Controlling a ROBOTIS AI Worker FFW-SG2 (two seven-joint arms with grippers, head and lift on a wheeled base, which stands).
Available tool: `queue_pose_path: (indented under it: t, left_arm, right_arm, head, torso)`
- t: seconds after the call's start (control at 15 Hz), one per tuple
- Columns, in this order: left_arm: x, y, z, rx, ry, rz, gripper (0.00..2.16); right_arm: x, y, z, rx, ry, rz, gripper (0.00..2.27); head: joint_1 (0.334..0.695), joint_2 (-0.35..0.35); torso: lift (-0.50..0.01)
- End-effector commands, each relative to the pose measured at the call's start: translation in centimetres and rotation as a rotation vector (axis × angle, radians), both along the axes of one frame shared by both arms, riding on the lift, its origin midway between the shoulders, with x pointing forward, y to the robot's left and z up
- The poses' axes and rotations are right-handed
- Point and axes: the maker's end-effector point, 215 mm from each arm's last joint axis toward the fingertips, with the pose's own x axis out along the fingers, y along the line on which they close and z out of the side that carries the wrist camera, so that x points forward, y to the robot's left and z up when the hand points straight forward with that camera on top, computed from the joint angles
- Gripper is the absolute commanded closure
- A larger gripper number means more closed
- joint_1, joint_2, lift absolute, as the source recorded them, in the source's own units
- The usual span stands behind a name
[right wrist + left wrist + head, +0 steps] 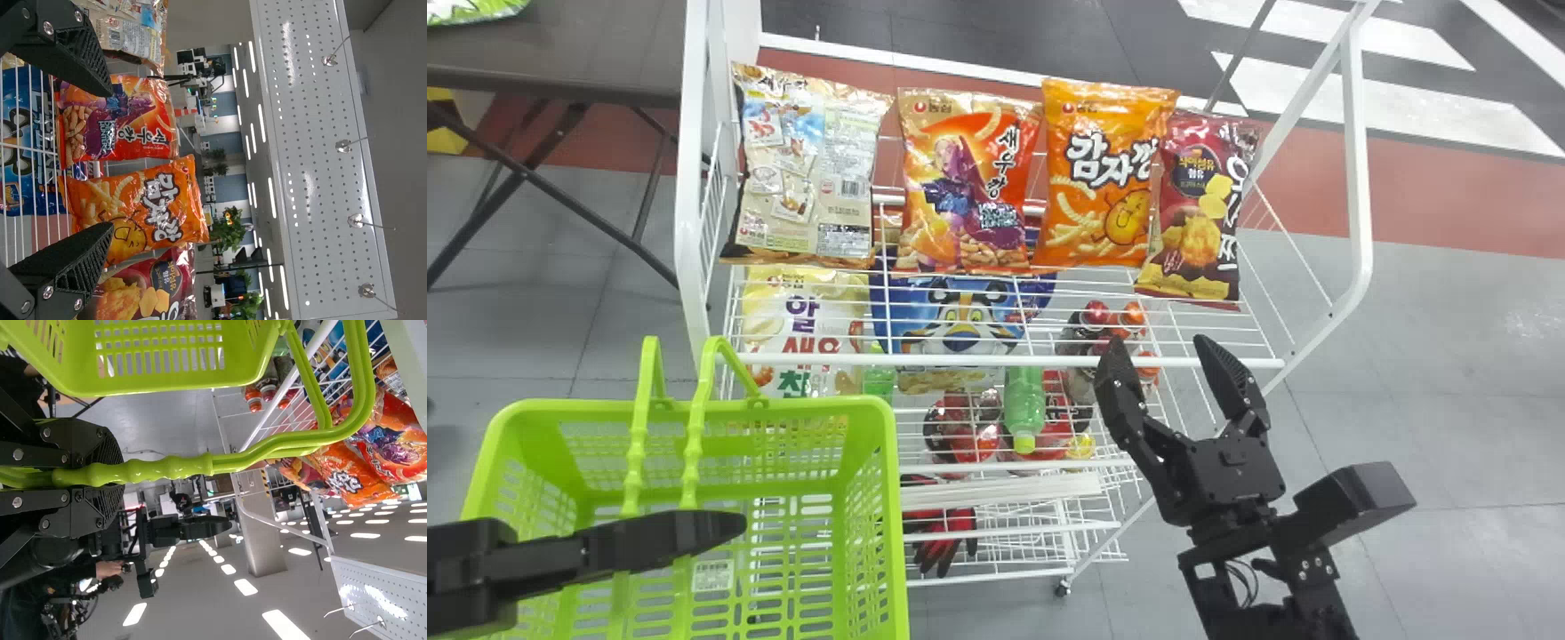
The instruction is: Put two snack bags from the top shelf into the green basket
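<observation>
Four snack bags stand in a row on the top shelf: a beige bag [809, 169], a red-orange bag [967, 182], an orange bag [1104, 173] and a dark red bag [1199, 209]. My right gripper [1160, 356] is open and empty just at the shelf's front edge, below the orange bag. In the right wrist view my right gripper [112, 160] has the red-orange bag [117, 120] and orange bag [143, 207] beyond its spread fingers. My left gripper [729, 524] is over the green basket [894, 498]; in the left wrist view the left gripper [110, 475] is shut on the basket handle [173, 467].
The white wire rack [996, 360] has lower shelves with more bags, bottles and red gloves [943, 533]. A dark table [560, 53] stands at the back left. A white pegboard [320, 133] with hooks rises above the top shelf.
</observation>
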Motion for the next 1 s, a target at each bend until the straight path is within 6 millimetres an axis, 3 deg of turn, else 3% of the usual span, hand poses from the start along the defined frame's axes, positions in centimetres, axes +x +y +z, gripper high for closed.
queue_pose_path:
  t: [0.0, 0.47, 0.6, 0.73, 0.93]
  left_arm:
    - [0.0, -0.1, 0.0, -0.001, 0.002, -0.001, 2.15]
    - [-0.2, -0.2, -0.1, -0.002, 0.006, -0.004, 2.15]
    - [-0.3, -0.3, -0.2, -0.001, 0.008, -0.007, 2.15]
    - [-0.5, -0.4, -0.4, 0.0, 0.012, -0.011, 2.15]
    - [-0.9, -0.5, -0.4, 0.001, 0.014, -0.014, 2.15]
  right_arm:
    - [-0.1, 0.0, -0.1, -0.001, 0.003, 0.0, 0.12]
    - [0.0, 0.9, -0.4, 0.001, 0.011, 0.016, 0.12]
    - [0.1, 2.1, -0.3, 0.015, 0.008, 0.033, 0.12]
    - [1.4, 5.9, -2.7, 0.027, 0.112, 0.098, 0.12]
    - [3.8, 11.3, -1.8, -0.006, 0.102, 0.099, 0.12]
  head:
    - [0.695, -0.283]
    - [0.695, -0.279]
    - [0.695, -0.275]
    - [0.695, -0.26]
    - [0.695, -0.208]
  torso:
    - [-0.001]
    - [-0.001]
    - [-0.001]
    - [-0.001]
    - [-0.001]
